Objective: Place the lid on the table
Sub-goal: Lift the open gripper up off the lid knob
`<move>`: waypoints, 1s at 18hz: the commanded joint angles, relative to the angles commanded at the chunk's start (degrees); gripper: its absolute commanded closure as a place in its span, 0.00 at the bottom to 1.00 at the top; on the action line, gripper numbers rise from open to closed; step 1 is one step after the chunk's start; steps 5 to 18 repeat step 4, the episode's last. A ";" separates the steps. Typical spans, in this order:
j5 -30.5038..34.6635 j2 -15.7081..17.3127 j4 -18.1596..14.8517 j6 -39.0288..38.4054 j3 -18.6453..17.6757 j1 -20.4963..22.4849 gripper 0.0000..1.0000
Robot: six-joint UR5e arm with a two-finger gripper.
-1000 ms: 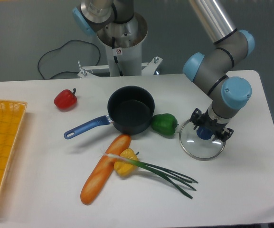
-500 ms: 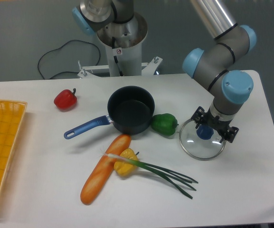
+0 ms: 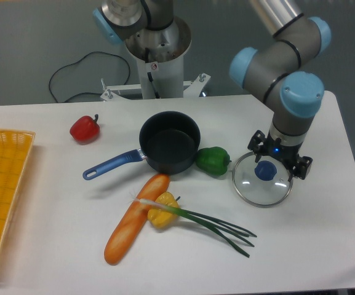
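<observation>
Gripper (image 3: 280,159) spread wide, hanging well above lid (image 3: 262,187), fingers either side of and clear of blue knob (image 3: 264,170), holding nothing. Lid flat on table (image 3: 300,246) toward the right side, just right of green pepper (image 3: 213,160). Black pot (image 3: 169,142) uncovered near the middle, blue handle (image 3: 112,165) pointing lower left. Baguette (image 3: 136,218), yellow pepper (image 3: 163,208) and spring onions (image 3: 211,225) lying below pot. Red pepper (image 3: 84,128) upper left; yellow tray (image 3: 2,184) at left edge
</observation>
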 joint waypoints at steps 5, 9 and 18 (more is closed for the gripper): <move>0.09 0.88 -0.26 0.00 -1.49 -1.14 0.00; 0.09 0.88 -0.26 0.00 -1.49 -1.14 0.00; 0.09 0.88 -0.26 0.00 -1.49 -1.14 0.00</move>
